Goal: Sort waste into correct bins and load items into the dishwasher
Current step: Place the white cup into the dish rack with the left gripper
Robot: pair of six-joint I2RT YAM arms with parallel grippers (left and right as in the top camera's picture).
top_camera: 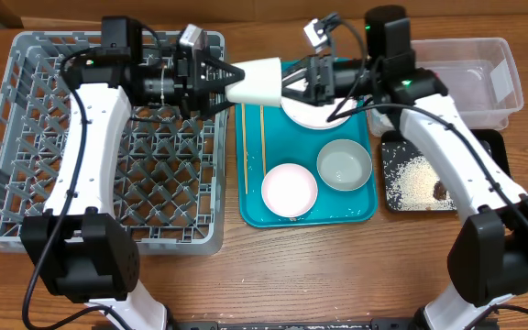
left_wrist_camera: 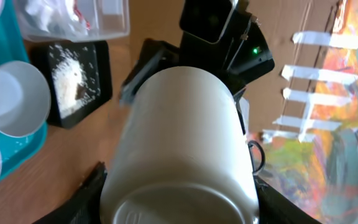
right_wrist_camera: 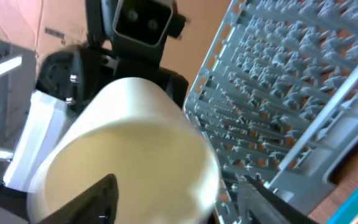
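- White cup (top_camera: 257, 81) on its side in mid-air, between both grippers, above the gap between dish rack (top_camera: 26, 137) & teal tray (top_camera: 337, 211).
- Left gripper (top_camera: 220, 82): fingers (left_wrist_camera: 89, 193) clamped on either side of the cup's base end.
- Right gripper (top_camera: 291, 84): fingers spread around the rim end (can't tell if they're pressing it).
- On the teal tray: chopsticks (top_camera: 246, 137), two bowls (top_camera: 290, 190) (top_camera: 345, 165), plate (top_camera: 308, 116) partly under the right gripper.
- R of it: black tray (top_camera: 388, 183) w/ rice (top_camera: 415, 174), clear tub (top_camera: 507, 64) behind.
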